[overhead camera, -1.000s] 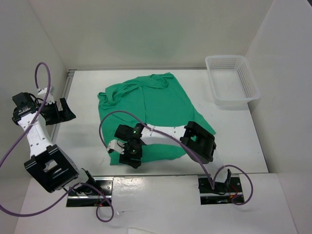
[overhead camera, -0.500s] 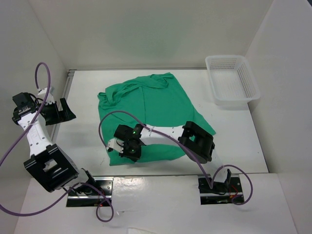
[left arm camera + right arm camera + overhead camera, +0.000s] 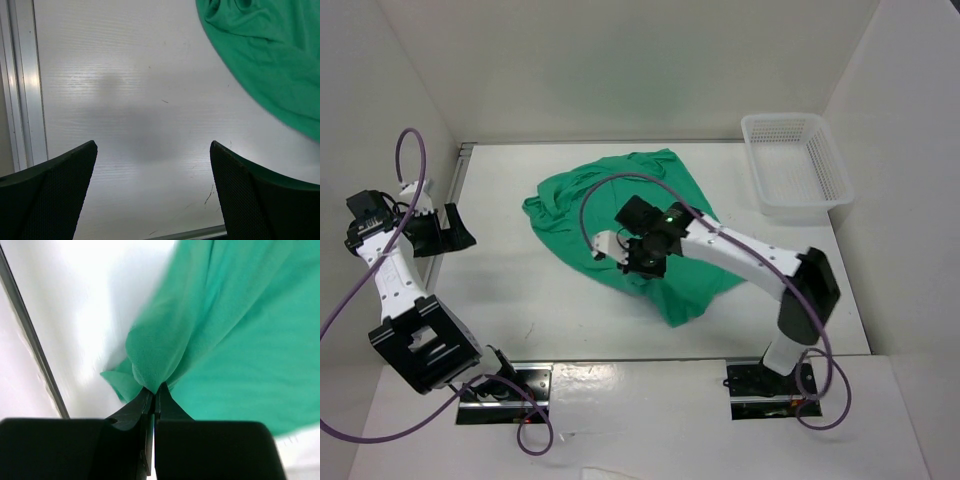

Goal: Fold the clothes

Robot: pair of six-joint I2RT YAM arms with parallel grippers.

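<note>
Remote session, fold one: my right gripper [image 3: 642, 260] is over the middle of the table [image 3: 520, 290], its jaws pressed together on a small bunch of the emerald-green T-shirt [image 3: 670, 190]. In the right wrist view the thin cloth gathers into a peak at the fingertips and fans away from them in long folds. The shirt lies rumpled in the centre and toward the far side of the table. Its near part is drawn into a point toward my side, and a twisted, rolled edge runs along the far left. The white mesh basket [image 3: 790, 118] sits well apart at the far right corner. My left gripper [image 3: 450, 228] hangs at the left edge of the table with its fingers spread wide and nothing between them; its wrist view shows bare tabletop and only a green edge of the shirt in the upper right corner. I read this as the opening fold, with one edge pinched and carried across the body of the shirt. The next move is to open the right jaws, so that the cloth lays over itself rather than bunching. The edge should fall flat as those jaws part. The left arm may be needed to pin the far side.
</note>
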